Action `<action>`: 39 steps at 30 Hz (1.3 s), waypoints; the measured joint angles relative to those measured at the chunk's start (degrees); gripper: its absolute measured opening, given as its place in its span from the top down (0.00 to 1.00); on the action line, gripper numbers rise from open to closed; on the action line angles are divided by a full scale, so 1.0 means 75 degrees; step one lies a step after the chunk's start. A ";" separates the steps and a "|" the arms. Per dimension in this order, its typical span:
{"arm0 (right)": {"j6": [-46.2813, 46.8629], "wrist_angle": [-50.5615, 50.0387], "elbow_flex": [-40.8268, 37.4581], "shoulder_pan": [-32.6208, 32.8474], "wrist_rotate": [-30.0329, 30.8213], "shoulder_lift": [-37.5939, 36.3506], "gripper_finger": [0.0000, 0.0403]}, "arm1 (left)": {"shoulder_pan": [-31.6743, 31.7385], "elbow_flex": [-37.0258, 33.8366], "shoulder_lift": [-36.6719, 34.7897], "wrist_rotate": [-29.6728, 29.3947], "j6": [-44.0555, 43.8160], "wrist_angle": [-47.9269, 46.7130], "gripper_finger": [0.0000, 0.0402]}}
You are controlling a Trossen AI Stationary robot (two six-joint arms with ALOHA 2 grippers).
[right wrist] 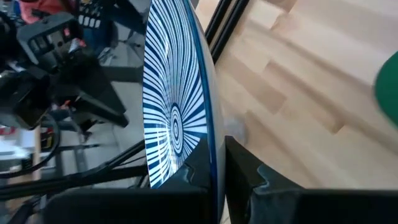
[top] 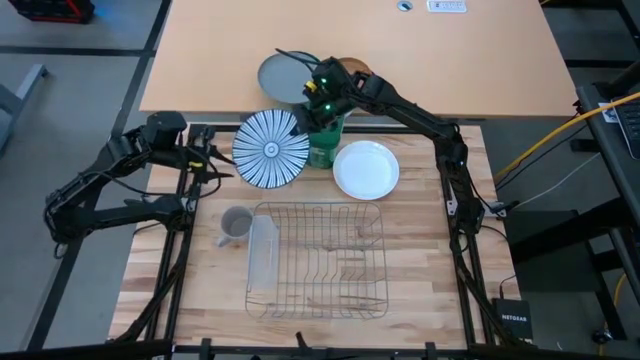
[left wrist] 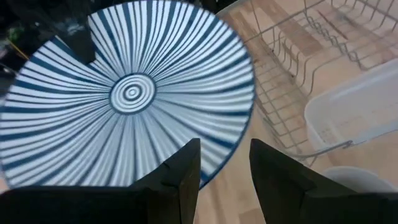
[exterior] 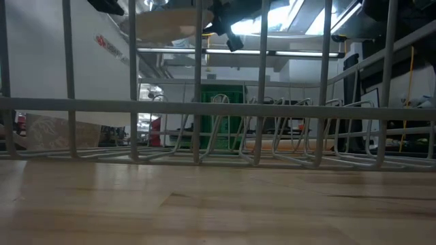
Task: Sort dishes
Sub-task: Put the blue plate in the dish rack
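The right pincer [top: 300,122] grips the rim of the striped plate [top: 271,149], holding it raised near the counter's [top: 430,270] far edge. The left pincer [top: 218,160] waits released beside the plate's left rim. The white plate [top: 366,169] lies flat nearby. The step appears to be transfer; next, the plate needs aligning edge-down with the rack [top: 318,260] slots.

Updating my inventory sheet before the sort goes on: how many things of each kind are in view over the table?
Plates: 3 (striped plate, white plate, grey plate)
Brown dish, partly hidden: 1
Mug: 1
Green container: 1
Wire rack: 1
Total: 7
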 joint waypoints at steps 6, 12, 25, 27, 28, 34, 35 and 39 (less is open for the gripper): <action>0.0401 -0.0008 0.0000 -0.0012 -0.0233 0.0000 0.95 | 0.0000 0.0000 0.0003 -0.0005 0.0007 0.0020 0.68; 0.0412 -0.0011 0.0000 -0.0008 -0.0259 0.0000 0.95 | -0.0003 -0.0003 0.0002 0.0049 -0.0166 0.0208 0.68; 0.0415 -0.0017 0.0000 -0.0011 -0.0271 0.0000 0.95 | -0.0105 -0.0006 0.0046 -0.0510 -0.0553 0.0964 0.68; 0.0413 -0.0019 0.0000 -0.0011 -0.0271 0.0000 0.95 | -0.0211 -0.0006 0.0047 -0.0505 -0.0553 0.0982 0.68; 0.0405 -0.0026 0.0000 -0.0011 -0.0278 0.0000 0.95 | -0.0255 -0.0006 0.0047 -0.0507 -0.0557 0.1027 0.68; 0.0389 -0.0026 0.0000 0.0002 -0.0338 0.0000 0.95 | -0.0356 -0.0006 0.0089 -0.0505 -0.1008 0.1222 0.68; 0.0389 -0.0026 0.0000 0.0003 -0.0333 0.0000 0.95 | -0.0356 -0.0006 0.0119 -0.0507 -0.1002 0.1210 0.68; 0.0366 -0.0026 0.0000 0.0005 -0.0342 0.0000 0.95 | -0.0368 -0.0006 0.0319 -0.0753 -0.0957 0.1209 0.68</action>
